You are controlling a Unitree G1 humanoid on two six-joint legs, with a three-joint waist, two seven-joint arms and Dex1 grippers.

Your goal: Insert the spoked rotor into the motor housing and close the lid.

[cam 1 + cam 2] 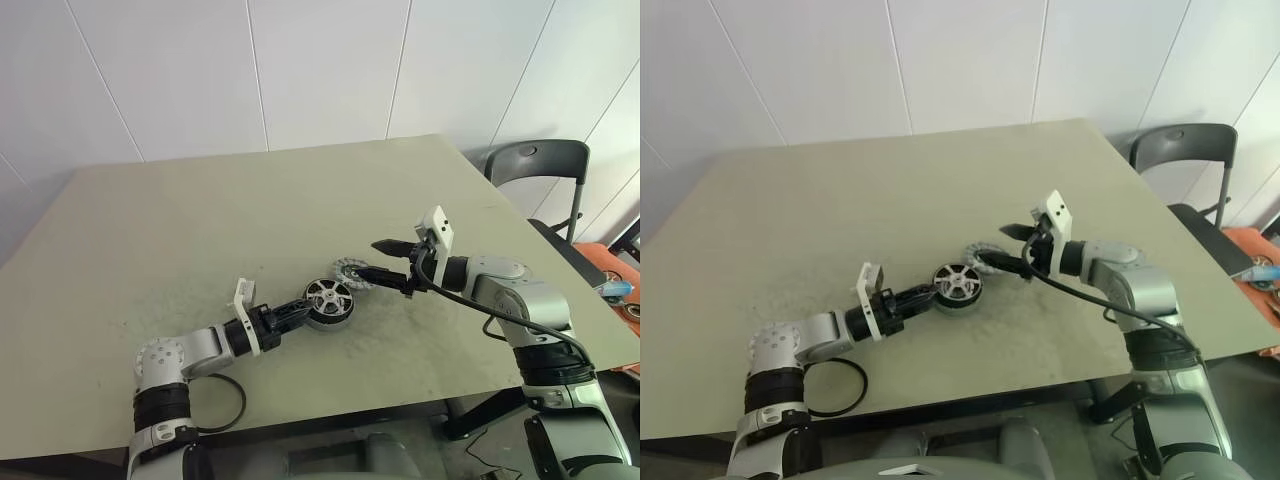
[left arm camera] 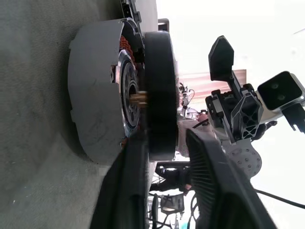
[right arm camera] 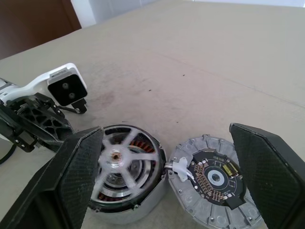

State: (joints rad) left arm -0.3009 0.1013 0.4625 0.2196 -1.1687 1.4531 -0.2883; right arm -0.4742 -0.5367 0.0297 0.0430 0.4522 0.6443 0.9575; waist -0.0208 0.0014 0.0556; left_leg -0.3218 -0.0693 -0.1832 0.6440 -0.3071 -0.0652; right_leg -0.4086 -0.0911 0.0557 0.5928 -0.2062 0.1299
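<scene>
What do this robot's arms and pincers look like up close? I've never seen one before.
Both arms are silver-grey metal shells with black joint bands. Each ends in a gripper, left gripper and right gripper, with two black, wedge-shaped fingers with finely textured pads. A small white camera box sits on each wrist, and a black cable loops along the right forearm.

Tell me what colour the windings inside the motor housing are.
Copper-orange. The windings show best in the right wrist view, between the spoked rotor's spokes above the motor housing.

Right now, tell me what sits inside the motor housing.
Copper windings sit in the motor housing; they show between the spokes of the spoked rotor, which is still above it. The housing floor beneath is covered.
</scene>
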